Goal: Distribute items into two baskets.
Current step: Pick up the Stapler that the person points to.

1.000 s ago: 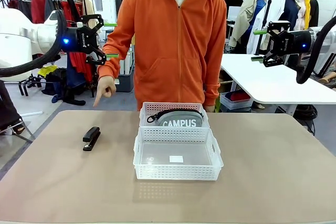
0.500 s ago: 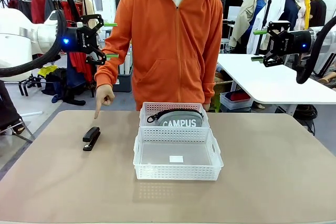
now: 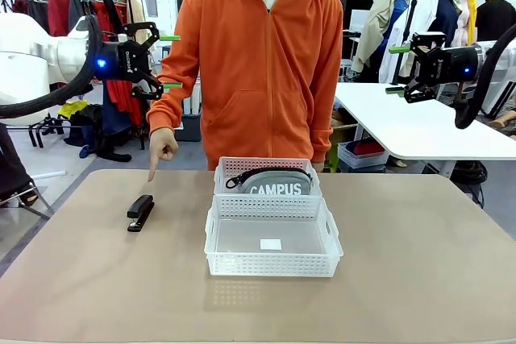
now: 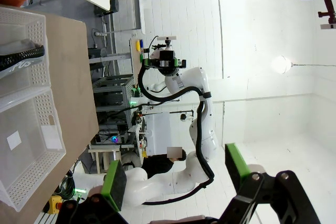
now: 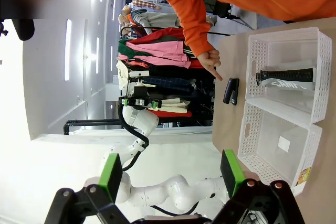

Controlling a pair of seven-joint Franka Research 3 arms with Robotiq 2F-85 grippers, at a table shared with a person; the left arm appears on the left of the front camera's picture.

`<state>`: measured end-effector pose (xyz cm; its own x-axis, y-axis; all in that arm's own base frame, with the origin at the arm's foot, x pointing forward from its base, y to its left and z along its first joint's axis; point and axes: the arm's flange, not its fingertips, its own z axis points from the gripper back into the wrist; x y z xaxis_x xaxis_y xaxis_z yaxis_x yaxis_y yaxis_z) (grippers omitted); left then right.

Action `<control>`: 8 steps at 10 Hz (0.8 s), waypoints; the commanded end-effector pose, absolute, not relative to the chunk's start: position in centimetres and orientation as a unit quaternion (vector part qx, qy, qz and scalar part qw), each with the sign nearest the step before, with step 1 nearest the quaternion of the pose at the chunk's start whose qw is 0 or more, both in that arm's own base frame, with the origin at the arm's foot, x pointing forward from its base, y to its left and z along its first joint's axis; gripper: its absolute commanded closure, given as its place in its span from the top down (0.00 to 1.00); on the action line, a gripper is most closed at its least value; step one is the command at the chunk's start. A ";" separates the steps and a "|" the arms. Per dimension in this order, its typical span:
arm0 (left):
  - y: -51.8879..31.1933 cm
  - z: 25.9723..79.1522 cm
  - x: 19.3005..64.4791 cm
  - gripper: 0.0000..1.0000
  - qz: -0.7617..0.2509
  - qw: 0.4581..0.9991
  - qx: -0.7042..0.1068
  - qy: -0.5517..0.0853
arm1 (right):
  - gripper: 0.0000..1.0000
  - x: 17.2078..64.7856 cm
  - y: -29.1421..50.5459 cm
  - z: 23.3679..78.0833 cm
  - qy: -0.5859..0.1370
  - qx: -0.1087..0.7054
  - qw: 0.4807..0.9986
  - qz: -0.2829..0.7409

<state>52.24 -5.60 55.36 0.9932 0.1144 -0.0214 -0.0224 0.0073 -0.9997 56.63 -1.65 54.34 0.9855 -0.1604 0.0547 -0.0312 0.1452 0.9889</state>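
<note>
the stapler point(image 3: 140, 213), rigid and probably dense, lies on the counter point(image 3: 419, 263) left of the empty near basket point(image 3: 272, 266); pinch its narrow sides mid-length, left gripper point(image 3: 170, 61) and right gripper point(image 3: 393, 70) both wide, empty.

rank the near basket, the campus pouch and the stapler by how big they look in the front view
1. near basket, clearly the largest
2. pouch, partly hidden, so its full size is unsure
3. stapler, the smallest

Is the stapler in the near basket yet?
No, the black stapler lies on the table to the left of the near basket, by the person's pointing hand.
</note>
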 end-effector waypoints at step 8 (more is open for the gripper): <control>-3.2 57.7 51.7 1.00 -0.077 0.904 -0.396 -0.145 | 1.00 56.6 -1.7 54.5 -0.076 0.654 0.751 -0.043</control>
<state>51.65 -2.95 57.89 0.9703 -0.0234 0.2407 0.2050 0.6077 -0.7672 56.63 -1.66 54.33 0.9855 -0.1606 0.0544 -0.0309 0.1452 0.9889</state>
